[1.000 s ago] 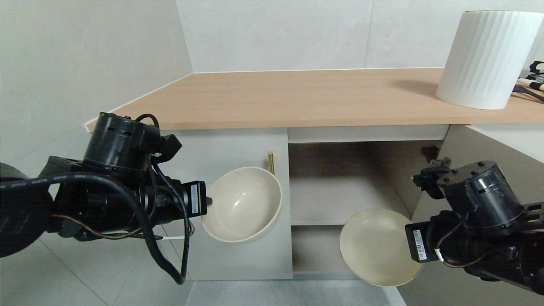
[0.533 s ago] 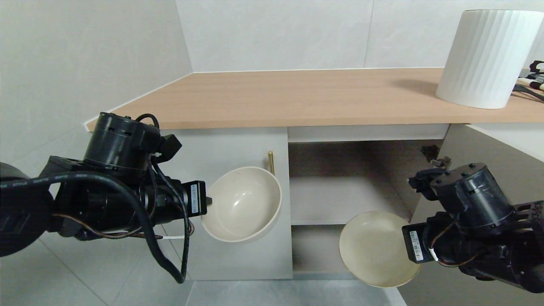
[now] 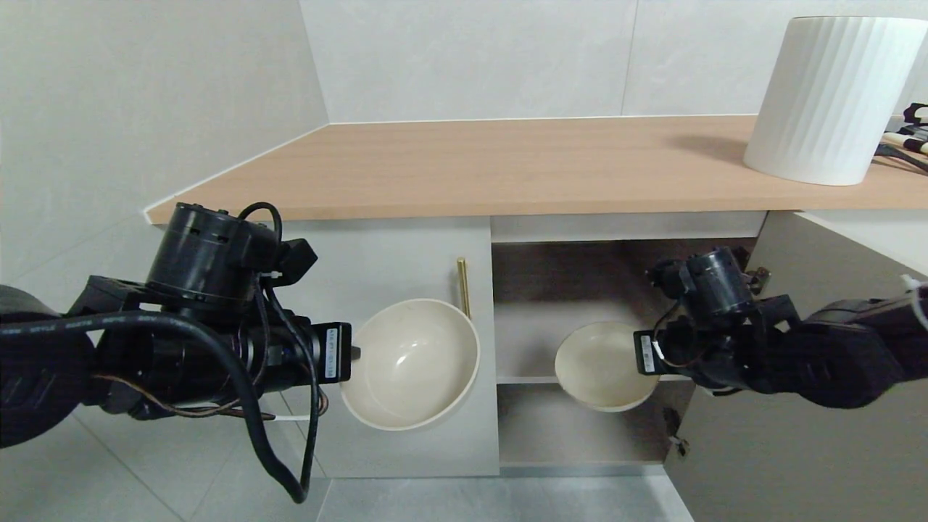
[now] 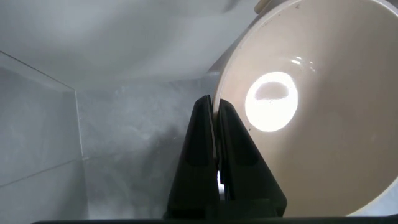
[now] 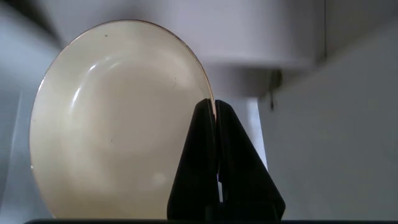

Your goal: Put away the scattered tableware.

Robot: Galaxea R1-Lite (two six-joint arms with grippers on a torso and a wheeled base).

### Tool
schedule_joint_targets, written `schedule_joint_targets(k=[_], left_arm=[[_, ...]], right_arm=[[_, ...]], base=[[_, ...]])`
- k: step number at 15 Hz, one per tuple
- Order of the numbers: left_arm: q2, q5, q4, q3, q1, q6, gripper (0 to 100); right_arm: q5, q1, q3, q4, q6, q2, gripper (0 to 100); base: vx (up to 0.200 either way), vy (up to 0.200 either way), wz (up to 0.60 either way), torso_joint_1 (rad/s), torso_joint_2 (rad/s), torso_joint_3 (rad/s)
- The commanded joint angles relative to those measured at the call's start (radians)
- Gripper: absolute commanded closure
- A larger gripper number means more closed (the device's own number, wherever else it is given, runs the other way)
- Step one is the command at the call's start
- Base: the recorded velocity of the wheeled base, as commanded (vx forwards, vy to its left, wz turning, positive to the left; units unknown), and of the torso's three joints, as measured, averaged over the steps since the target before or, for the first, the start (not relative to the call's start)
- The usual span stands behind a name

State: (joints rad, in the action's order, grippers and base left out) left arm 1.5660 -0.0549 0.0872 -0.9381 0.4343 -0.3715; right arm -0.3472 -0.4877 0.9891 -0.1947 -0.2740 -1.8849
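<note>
Two pieces are gripped: lower centre, your left gripper (image 4: 214, 106) pinches the bowl (image 3: 413, 362) by its rim before the closed door (image 3: 391, 254). Right of centre, the right gripper (image 5: 214, 107) clamps the tilted plate (image 3: 602, 366) at the cupboard shelf (image 3: 525, 341) edge — level it, slide deeper, then let go.

A domestic-looking kitchen: a wood-grain countertop (image 3: 507, 163) runs along a wall of pale tiles (image 3: 464, 58). Under the countertop are grey cupboards, one door with a slim brass handle (image 3: 462, 286), the next cupboard (image 3: 536, 341) open on a shelf. At the countertop's right end stands a white ribbed canister (image 3: 834, 98) beside utensil handles (image 3: 906, 138).
</note>
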Motion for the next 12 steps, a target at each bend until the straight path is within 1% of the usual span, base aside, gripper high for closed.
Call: schedule_joint_targets(k=[1, 2, 3, 6, 9, 12], left_arm=[[0.0, -0.002, 0.0, 0.001, 0.0, -0.001, 100], [0.0, -0.002, 0.0, 0.001, 0.0, -0.001, 100], [0.0, -0.002, 0.0, 0.001, 0.0, -0.001, 100], [0.016, -0.003, 0.0, 0.001, 0.001, 0.0, 100], [0.037, -0.01, -0.001, 0.001, 0.008, -0.001, 100], [0.063, -0.043, -0.001, 0.001, 0.023, -0.001, 100]], right_arm=[[-0.001, 0.06, 0.192, -0.069, 0.024, -0.267, 100], [-0.003, 0.07, 0.23, -0.068, 0.024, -0.307, 100], [-0.016, 0.089, 0.322, -0.068, 0.024, -0.393, 100], [-0.101, 0.113, 0.499, -0.065, 0.024, -0.543, 100], [-0.121, 0.153, 0.574, -0.065, 0.021, -0.617, 100], [-0.134, 0.159, 0.635, -0.061, 0.021, -0.677, 100]], base=[[0.0, 0.0, 0.0, 0.0, 0.0, 0.0], [0.0, 0.0, 0.0, 0.0, 0.0, 0.0], [0.0, 0.0, 0.0, 0.0, 0.0, 0.0], [0.0, 0.0, 0.0, 0.0, 0.0, 0.0], [0.0, 0.0, 0.0, 0.0, 0.0, 0.0], [0.0, 0.0, 0.0, 0.0, 0.0, 0.0]])
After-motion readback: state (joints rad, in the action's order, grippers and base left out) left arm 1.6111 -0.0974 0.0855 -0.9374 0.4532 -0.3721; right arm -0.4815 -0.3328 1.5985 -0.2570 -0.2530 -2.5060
